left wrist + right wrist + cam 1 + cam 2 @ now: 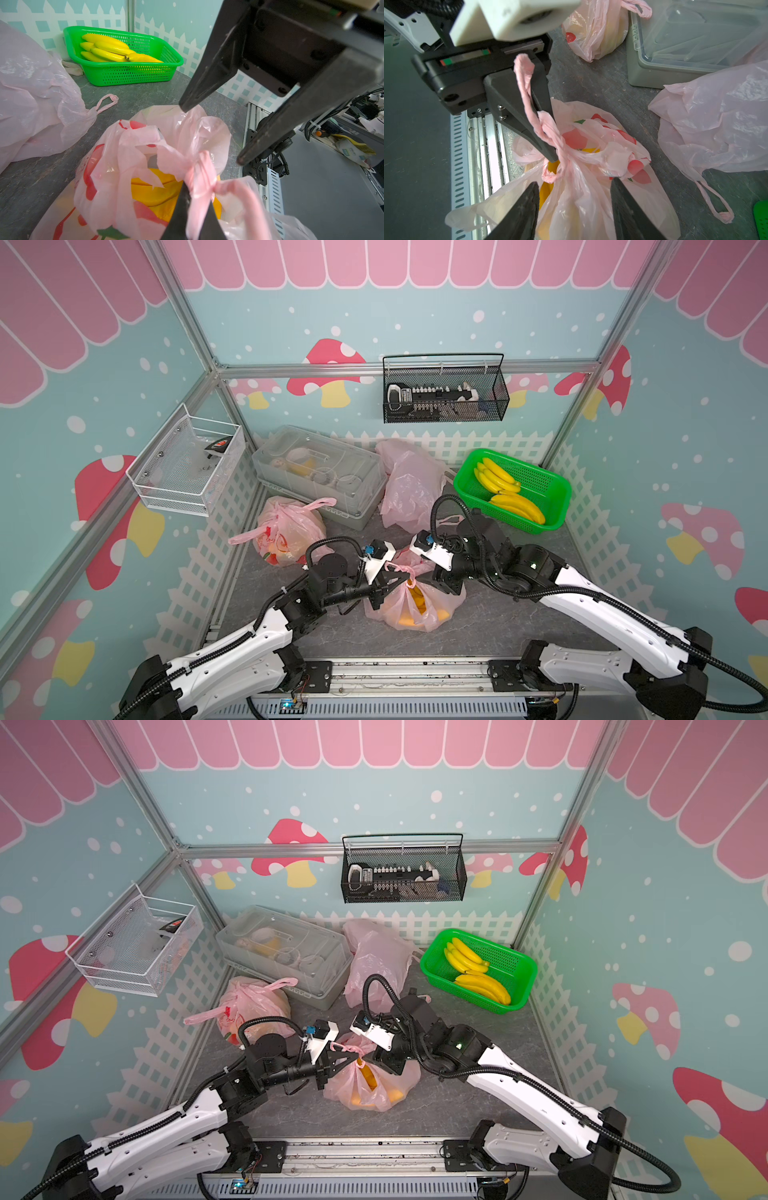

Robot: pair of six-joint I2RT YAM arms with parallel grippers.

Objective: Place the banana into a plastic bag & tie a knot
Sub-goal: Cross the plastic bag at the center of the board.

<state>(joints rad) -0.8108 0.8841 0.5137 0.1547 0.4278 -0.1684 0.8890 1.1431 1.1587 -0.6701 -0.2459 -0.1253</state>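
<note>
A pink plastic bag (415,610) (370,1090) stands mid-table with a yellow banana (153,191) (547,188) showing through its mouth. Its two handles are crossed into a knot (199,172) (564,158) above the opening. My left gripper (197,207) (550,153) is shut on one twisted handle (525,83), which runs up between its fingers as a loop. My right gripper (574,187) (213,134) hangs open over the bag from the other side. Its fingers are still above and beside the twisted handles, with nothing between them.
A green basket (559,506) of several bananas (498,477) sits at the back right. A loose empty pink bag (411,485) lies behind the work spot, a tied bag (286,535) to the left, and a clear lidded box (320,472) behind that. Wire baskets (187,464) (444,393) hang on the walls.
</note>
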